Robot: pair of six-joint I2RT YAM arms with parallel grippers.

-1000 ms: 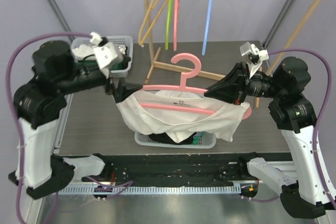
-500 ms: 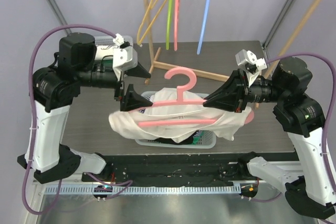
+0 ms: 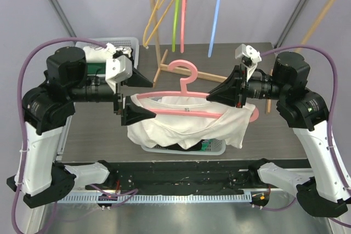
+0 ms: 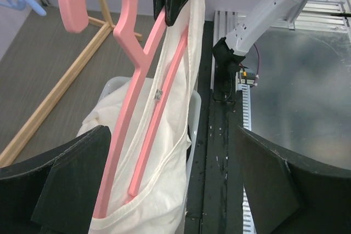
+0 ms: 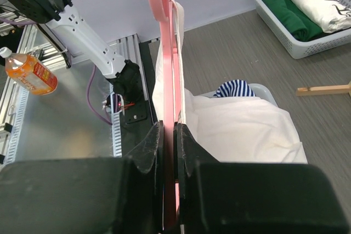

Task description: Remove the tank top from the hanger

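A pink hanger [image 3: 184, 89] is held level above the table, with my right gripper [image 3: 218, 98] shut on its right shoulder. The white tank top [image 3: 189, 124] sags from it in loose folds. My left gripper [image 3: 141, 96] stands wide open, one finger on each side of the hanger's left end. In the left wrist view the hanger [image 4: 134, 108] and the tank top [image 4: 164, 157] lie close to the left finger [image 4: 71, 184], touching neither. The right wrist view shows both fingers [image 5: 151, 146] pinching the hanger [image 5: 163, 53], with the tank top [image 5: 241, 130] beside it.
A white basket [image 3: 216, 147] with dark and striped clothes sits under the tank top. Another basket [image 3: 130, 45] of folded clothes stands at the back left. A wooden rack [image 3: 164, 61] holds coloured hangers [image 3: 180, 9] behind. A bottle [image 5: 33, 72] lies near the left arm's base.
The right gripper has kept hold of the hanger and barely moved. The open left gripper has swung in around the hanger's left end, and the tank top's left side has slipped lower.
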